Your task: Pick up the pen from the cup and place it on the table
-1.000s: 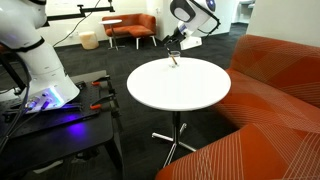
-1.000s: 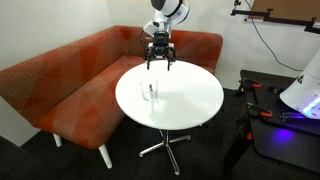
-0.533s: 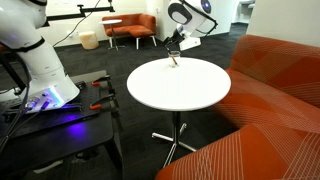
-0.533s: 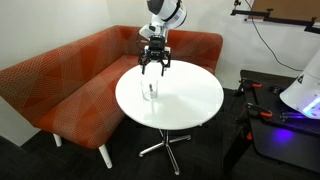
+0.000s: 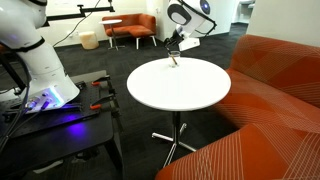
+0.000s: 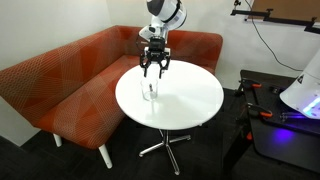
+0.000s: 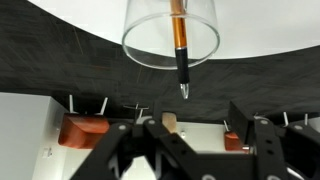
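The cup (image 6: 150,92) is a small clear glass near the far edge of the round white table (image 6: 190,100). It also shows in an exterior view (image 5: 174,62) and at the top of the wrist view (image 7: 171,35). The pen (image 7: 179,45), orange with a dark grip, stands in the cup and its tip sticks out past the rim. My gripper (image 6: 153,68) hangs open and empty just above the cup, not touching it. Its two fingers (image 7: 205,135) frame the bottom of the wrist view, apart from the pen.
An orange corner sofa (image 6: 70,80) wraps round the table's far side and also shows in an exterior view (image 5: 270,90). A dark bench with purple light (image 5: 45,105) carries a white robot base and red-handled tools (image 5: 100,103). The chrome pedestal (image 6: 165,140) stands under the table.
My gripper has moved down and a little sideways toward the cup, staying open. The cup and pen have not moved.
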